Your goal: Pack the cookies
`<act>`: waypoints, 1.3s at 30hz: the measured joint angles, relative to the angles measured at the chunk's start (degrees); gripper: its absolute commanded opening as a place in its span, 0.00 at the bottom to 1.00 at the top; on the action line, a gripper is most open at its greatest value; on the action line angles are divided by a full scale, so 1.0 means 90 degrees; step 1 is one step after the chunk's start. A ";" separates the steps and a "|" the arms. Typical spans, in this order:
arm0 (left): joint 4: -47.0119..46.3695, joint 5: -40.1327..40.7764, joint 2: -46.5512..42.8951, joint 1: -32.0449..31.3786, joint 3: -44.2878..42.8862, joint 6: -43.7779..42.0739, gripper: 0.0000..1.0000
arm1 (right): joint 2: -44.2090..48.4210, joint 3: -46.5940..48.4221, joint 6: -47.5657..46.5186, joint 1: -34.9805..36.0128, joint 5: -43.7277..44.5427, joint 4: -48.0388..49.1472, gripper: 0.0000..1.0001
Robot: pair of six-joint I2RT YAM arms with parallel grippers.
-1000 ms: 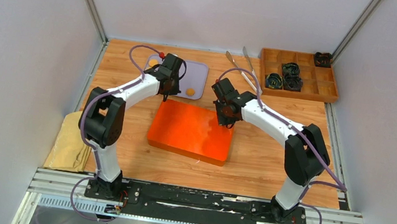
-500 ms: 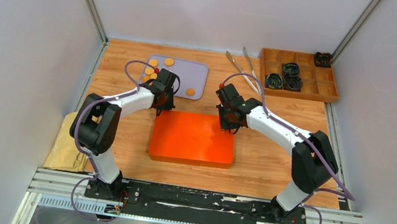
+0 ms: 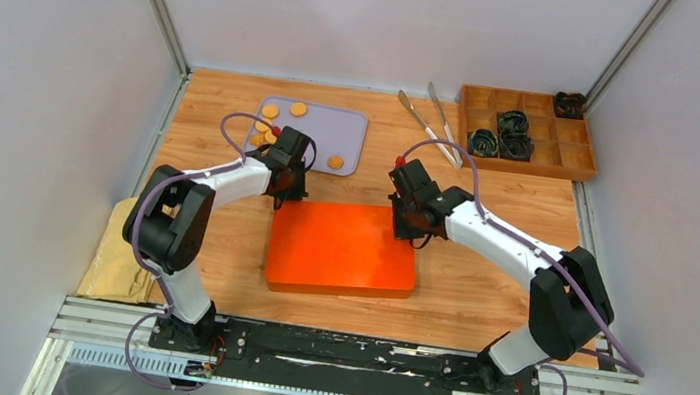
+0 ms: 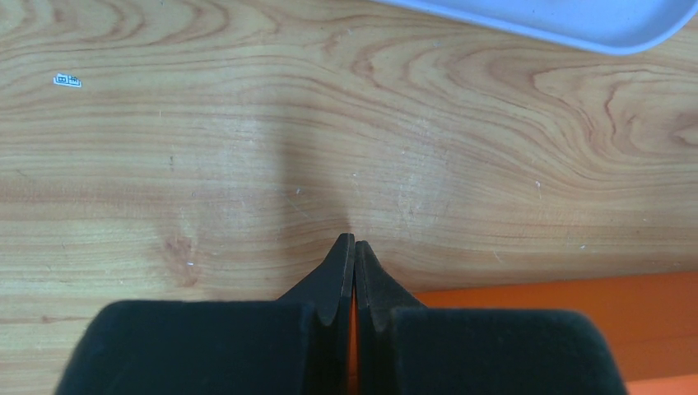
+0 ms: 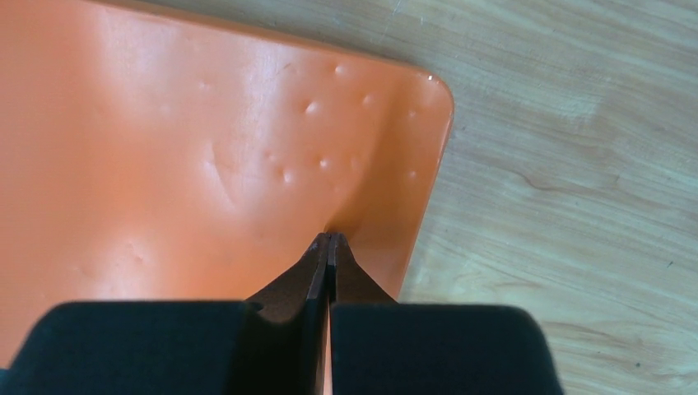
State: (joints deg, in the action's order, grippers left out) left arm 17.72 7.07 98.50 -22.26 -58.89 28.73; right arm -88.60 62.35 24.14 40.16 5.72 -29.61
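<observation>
Wood-grain tabletop point(image 3: 485, 295), walled by grey panels, is occupied centrally by a flat orange box point(image 3: 340, 247). The box has the grippers at its far edge, seemingly so it can be shifted level: the left gripper point(image 4: 354, 243) is shut just beyond the far-left corner and the right gripper point(image 5: 331, 239) on the far-right, where the orange skin is puckered. The cookies point(image 3: 298, 109) are left loose on a pale tray point(image 3: 329, 130) beyond the box, none seen packed, while black coiled items point(image 3: 513, 129) are kept in a wooden compartment tray point(image 3: 531, 167) far right.
</observation>
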 measured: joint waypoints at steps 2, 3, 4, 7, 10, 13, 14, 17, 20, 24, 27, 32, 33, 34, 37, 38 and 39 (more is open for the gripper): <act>-0.0005 -0.0024 0.0000 0.0000 -0.0002 0.0000 0.03 | 0.0090 -0.0097 0.0039 0.0032 -0.0015 0.0015 0.00; -0.0010 -0.0039 0.0002 0.0000 -0.0002 0.0000 0.03 | 0.0158 -0.0165 0.0061 0.0053 -0.0019 0.0015 0.00; -0.0012 -0.0056 0.0002 0.0000 -0.0005 0.0000 0.03 | 0.0221 -0.0228 0.0087 0.0083 -0.0022 0.0012 0.00; -0.0012 -0.0107 0.0024 0.0000 -0.0039 0.0000 0.03 | 0.0425 -0.0427 0.0206 0.0216 -0.0032 0.0005 0.00; -0.0017 -0.0175 0.0090 0.0000 -0.0141 0.0000 0.03 | 0.0478 -0.0444 0.0238 0.0342 -0.0024 -0.0083 0.00; -0.0046 -0.0209 0.0126 0.0000 -0.0219 0.0000 0.03 | 0.0345 -0.0206 0.0206 0.0384 0.0027 -0.0393 0.00; -0.0061 -0.0214 0.0129 0.0000 -0.0221 0.0002 0.03 | 0.0214 -0.0002 0.0170 0.0384 0.0080 -0.0554 0.00; -0.0066 -0.0221 0.0126 0.0000 -0.0223 0.0000 0.03 | -0.0245 0.0886 0.0015 0.0384 0.0279 -0.0828 0.00; -0.0083 -0.0223 0.0126 0.0000 -0.0221 0.0002 0.03 | -0.0814 0.1965 -0.0175 0.0313 0.0495 -0.0884 0.00; -0.0102 -0.0240 0.0117 0.0000 -0.0221 0.0015 0.03 | -0.1617 0.3002 -0.0364 0.0051 0.0593 -0.0850 0.00; -0.0102 -0.0265 0.0085 0.0000 -0.0221 0.0024 0.03 | -0.2166 0.3385 -0.0478 -0.0236 0.0595 -0.0865 0.00; -0.0102 -0.0274 0.0061 0.0000 -0.0221 0.0024 0.03 | -0.2834 0.3497 -0.0619 -0.0595 0.0534 -0.0930 0.00; -0.0102 -0.0277 0.0061 0.0000 -0.0221 0.0022 0.03 | -0.2890 0.3463 -0.0639 -0.0634 0.0532 -0.0930 0.00; -0.0102 -0.0277 0.0061 0.0000 -0.0221 0.0024 0.03 | -0.2895 0.3405 -0.0648 -0.0651 0.0522 -0.0928 0.00; -0.0102 -0.0294 0.0056 0.0000 -0.0219 0.0024 0.03 | -0.2722 0.2965 -0.0661 -0.0651 0.0430 -0.0869 0.00; -0.0102 -0.0306 0.0049 0.0000 -0.0214 0.0024 0.03 | -0.2620 0.2771 -0.0661 -0.0648 0.0393 -0.0855 0.00; -0.0104 -0.0318 0.0036 0.0000 -0.0204 0.0024 0.03 | -0.2518 0.2611 -0.0656 -0.0646 0.0372 -0.0801 0.00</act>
State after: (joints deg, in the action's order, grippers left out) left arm 16.78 4.21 98.83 -22.26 -60.73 28.95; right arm -111.26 85.84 18.24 34.35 9.06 -36.82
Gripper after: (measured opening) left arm 0.037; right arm 0.006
